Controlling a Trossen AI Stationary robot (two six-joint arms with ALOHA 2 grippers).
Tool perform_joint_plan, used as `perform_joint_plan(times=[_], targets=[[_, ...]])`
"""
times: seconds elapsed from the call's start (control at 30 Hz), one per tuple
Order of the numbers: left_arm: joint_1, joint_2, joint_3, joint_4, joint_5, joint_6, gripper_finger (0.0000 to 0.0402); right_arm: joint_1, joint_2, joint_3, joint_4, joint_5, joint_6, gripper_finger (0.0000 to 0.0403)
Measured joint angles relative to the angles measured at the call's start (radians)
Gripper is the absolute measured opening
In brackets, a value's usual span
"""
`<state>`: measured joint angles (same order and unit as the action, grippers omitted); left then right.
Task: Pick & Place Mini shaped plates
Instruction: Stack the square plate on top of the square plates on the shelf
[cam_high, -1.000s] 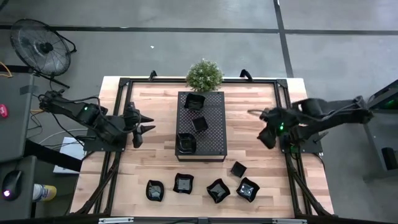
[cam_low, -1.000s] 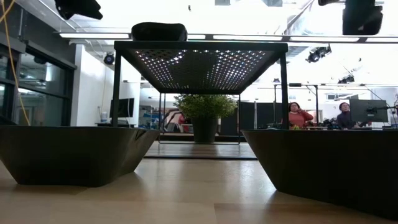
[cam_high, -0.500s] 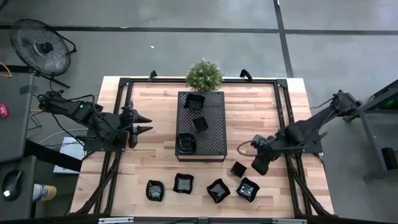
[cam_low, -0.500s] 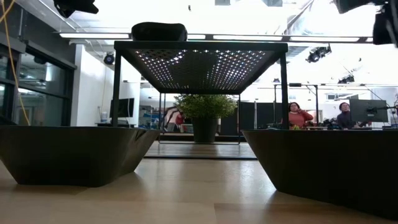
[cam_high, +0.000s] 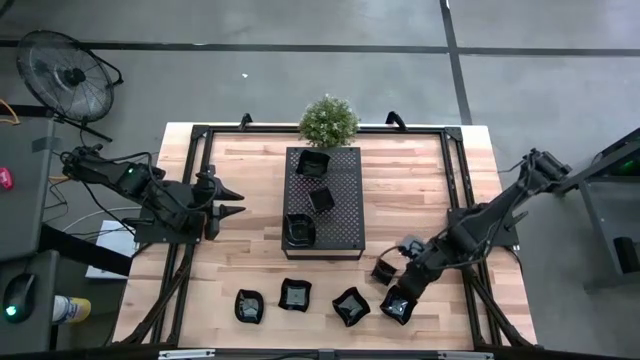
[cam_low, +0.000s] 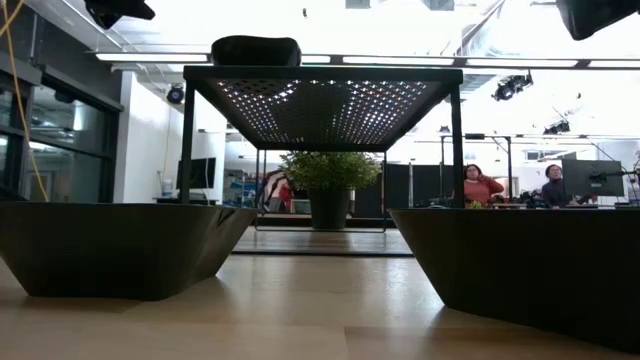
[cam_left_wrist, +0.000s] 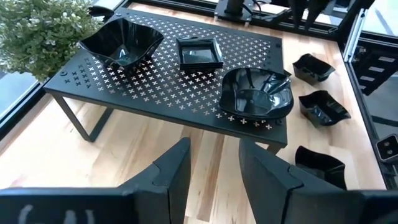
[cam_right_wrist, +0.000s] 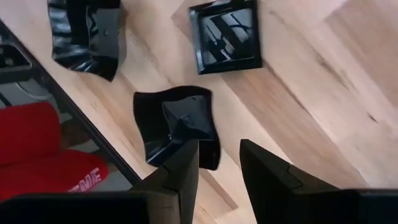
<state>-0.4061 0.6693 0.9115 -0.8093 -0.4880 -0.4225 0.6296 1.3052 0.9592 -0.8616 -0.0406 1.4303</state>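
Right end effector (cam_high: 400, 290) is hovering low over the front-right plates, fingers standing a little apart with nothing between them — it's lining up on the small square plate, with the wavy-rimmed plate (cam_right_wrist: 176, 127) near the worktop's (cam_high: 410, 190) front edge just beside it. My guess for doing this well: centre one finger inside the rim and one outside, since a glossy wall could slip. Left end effector (cam_high: 230, 200) is waiting by the perforated tray (cam_high: 345, 215), fingers also narrowly parted and empty.

Wrist view is showing the square plate straight ahead of the finger gap. Overhead gives the layout instead — three plates on the tray, five on the wood in front.
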Motion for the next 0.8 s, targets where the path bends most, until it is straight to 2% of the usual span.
perform_joint_plan(times=[0.23,0.5,0.8], targets=[[0.000,0.000,0.000,0.000,0.000,0.000,0.0134,0.010,0.110,0.001,0.049,0.006,-0.046,0.0113],[0.000,0.000,0.000,0.000,0.000,0.000,0.0134,-0.050,0.194,0.001,0.073,0.042,-0.107,0.0113],[0.000,0.000,0.000,0.000,-0.001,-0.001,0.0133,-0.068,0.250,0.001,0.074,0.198,-0.339,0.0113]])
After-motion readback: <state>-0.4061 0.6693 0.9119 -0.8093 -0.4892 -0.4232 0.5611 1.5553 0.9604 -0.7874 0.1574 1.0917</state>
